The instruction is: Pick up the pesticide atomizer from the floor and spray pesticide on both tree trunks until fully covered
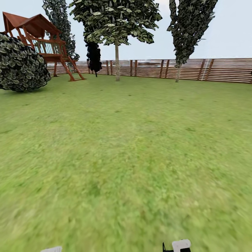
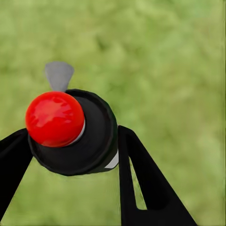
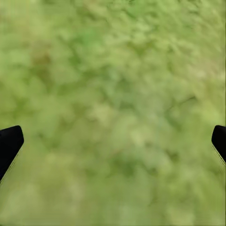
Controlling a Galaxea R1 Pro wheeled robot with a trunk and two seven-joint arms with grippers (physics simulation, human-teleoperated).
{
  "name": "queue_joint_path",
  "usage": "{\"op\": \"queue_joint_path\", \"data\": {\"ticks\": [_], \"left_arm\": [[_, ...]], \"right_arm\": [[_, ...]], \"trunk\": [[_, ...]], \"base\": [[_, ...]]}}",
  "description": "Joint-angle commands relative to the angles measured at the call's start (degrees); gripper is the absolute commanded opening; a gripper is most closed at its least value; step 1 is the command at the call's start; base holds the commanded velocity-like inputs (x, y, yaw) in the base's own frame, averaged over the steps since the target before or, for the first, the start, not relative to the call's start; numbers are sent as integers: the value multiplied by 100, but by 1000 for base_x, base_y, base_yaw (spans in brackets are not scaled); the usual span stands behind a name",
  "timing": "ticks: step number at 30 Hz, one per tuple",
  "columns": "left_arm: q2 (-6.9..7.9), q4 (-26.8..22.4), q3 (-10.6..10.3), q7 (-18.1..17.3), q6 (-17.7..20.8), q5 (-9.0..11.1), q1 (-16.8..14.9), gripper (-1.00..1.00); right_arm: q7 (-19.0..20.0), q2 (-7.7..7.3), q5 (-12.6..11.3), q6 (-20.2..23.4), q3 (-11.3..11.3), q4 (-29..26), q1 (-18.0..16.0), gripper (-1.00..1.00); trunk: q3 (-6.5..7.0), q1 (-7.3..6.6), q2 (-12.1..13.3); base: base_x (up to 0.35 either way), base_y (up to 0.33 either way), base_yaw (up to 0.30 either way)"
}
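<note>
In the left wrist view, my left gripper [image 2: 70, 146] is shut on the pesticide atomizer [image 2: 94, 146]. I look down on its round black cap with the red dot [image 2: 54, 117], above blurred grass. My right gripper [image 3: 113, 146] is open over grass, with only its black fingertips [image 3: 9, 143] showing at the frame's edges. Far ahead in the head view, a tree [image 1: 115, 21] with a straight pale tree trunk [image 1: 117, 61] stands before the fence. The garden lawn [image 1: 126, 157] stretches up to it. The floor is in view.
A brown slat fence [image 1: 196, 69] closes the far side. A round dark bush [image 1: 21, 64] and a wooden play tower [image 1: 42, 42] stand at the left. A near-black small tree [image 1: 93, 56] and a tall narrow dark tree [image 1: 189, 28] flank the trunk.
</note>
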Motion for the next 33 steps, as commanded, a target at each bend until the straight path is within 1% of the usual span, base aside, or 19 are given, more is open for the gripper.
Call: {"op": "queue_joint_path", "data": {"ticks": [1,33], "left_arm": [[0,-1,0,-1,0,1,0,-100],[0,-1,5,-1,0,10,0,-100]], "right_arm": [[0,0,0,0,2,0,0,100],[0,0,0,0,-2,3,0,100]], "trunk": [[0,0,0],[0,0,0]], "base": [[338,0,0],[338,0,0]]}}
